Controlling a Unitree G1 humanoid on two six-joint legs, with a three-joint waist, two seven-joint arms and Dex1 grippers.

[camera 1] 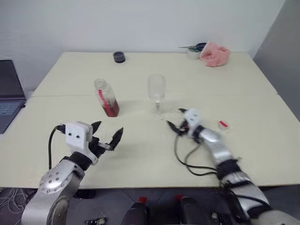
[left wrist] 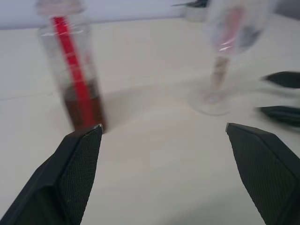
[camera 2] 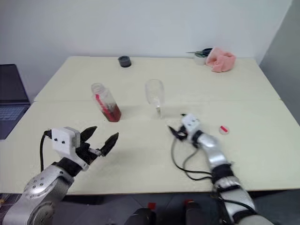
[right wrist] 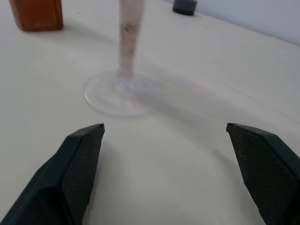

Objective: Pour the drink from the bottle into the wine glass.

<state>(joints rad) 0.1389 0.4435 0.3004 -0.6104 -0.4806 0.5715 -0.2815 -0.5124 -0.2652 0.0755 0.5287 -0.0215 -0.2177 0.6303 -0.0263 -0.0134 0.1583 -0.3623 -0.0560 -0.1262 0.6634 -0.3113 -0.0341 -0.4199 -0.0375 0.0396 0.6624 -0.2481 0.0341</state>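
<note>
The bottle (camera 1: pixel 106 97) stands uncapped left of centre on the table, with a red label strip. The drink (camera 1: pixel 111 109), reddish-brown, fills only its bottom. The empty wine glass (camera 1: pixel 156 93) stands upright to the bottle's right. My left gripper (camera 1: pixel 108 133) is open and empty, hovering nearer than the bottle and apart from it; in its wrist view the bottle (left wrist: pixel 70 70) and wine glass (left wrist: pixel 225 47) lie beyond the gripper (left wrist: pixel 162 127). My right gripper (camera 1: pixel 176 118) is open and empty just right of the glass's foot (right wrist: pixel 117 93), not touching it.
A small red cap (camera 1: pixel 223 124) lies on the table right of my right gripper. At the far edge are a dark round thing (camera 1: pixel 119 56), a pink cloth (camera 1: pixel 214 54) and a cup with scissors (camera 1: pixel 193 50). A laptop (camera 1: pixel 9 93) sits off the table's left side.
</note>
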